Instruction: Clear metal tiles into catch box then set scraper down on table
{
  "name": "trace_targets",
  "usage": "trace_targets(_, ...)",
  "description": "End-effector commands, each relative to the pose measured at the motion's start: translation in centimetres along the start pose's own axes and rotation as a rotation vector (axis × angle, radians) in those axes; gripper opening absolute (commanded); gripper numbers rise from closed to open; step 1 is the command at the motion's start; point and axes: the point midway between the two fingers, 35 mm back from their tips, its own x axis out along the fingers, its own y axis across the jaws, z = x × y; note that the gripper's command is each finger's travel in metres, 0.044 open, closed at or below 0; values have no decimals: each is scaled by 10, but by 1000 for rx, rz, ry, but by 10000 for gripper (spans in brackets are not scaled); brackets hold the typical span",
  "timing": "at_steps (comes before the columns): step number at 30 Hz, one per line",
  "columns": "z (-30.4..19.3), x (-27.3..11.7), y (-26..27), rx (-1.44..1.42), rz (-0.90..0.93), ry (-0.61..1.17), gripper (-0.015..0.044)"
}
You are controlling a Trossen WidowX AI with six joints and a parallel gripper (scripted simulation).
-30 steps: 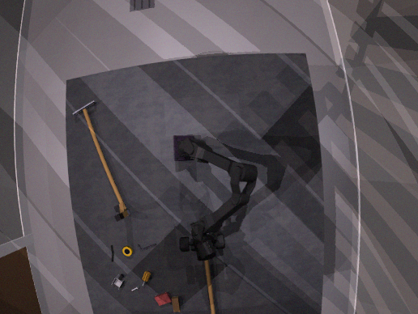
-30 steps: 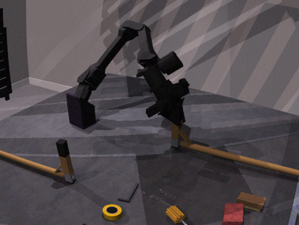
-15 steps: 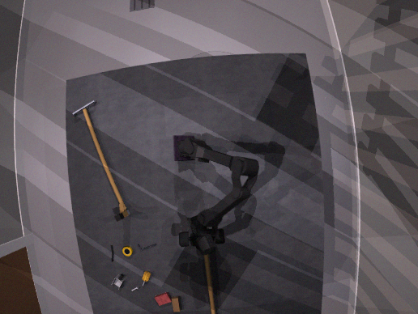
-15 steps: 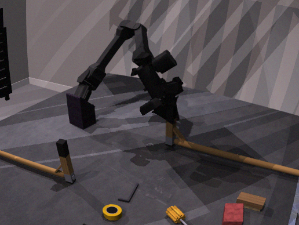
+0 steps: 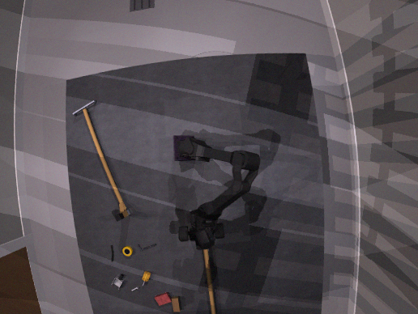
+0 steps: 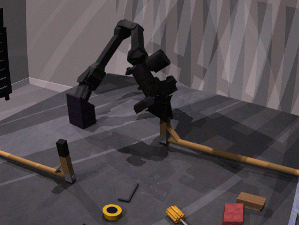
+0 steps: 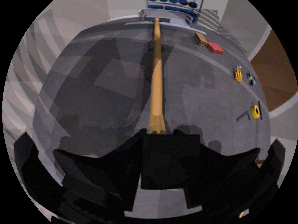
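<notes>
My gripper (image 5: 203,245) (image 6: 166,117) (image 7: 160,133) is shut on the upright grip of a long wooden-handled tool, apparently the scraper (image 5: 209,279) (image 6: 214,151) (image 7: 157,85). The grip's foot is at or just above the table. The shaft runs low to the far end in the wrist view, where its head is small and unclear. A pale plate-like shape (image 7: 179,18) lies there, with blue items behind it. Tiles and catch box cannot be made out. A second long tool (image 5: 101,155) (image 6: 35,165) with a T-shaped metal head lies at the left in the top view.
Beside the shaft lie a wooden block (image 5: 176,304) (image 6: 251,199) (image 7: 201,38), a red block (image 5: 163,299) (image 6: 233,214) (image 7: 215,48) and a yellow ribbed tool (image 5: 147,276) (image 6: 175,214) (image 7: 238,75). A yellow tape ring (image 6: 112,216) and an L-shaped dark key (image 6: 131,192) lie further off.
</notes>
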Motion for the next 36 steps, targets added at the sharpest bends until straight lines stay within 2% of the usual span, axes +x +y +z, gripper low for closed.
trace_targets(1, -1, -7, 1, -9, 3, -17, 0)
trace_targets(36, -50, -33, 1, -7, 2, -20, 0)
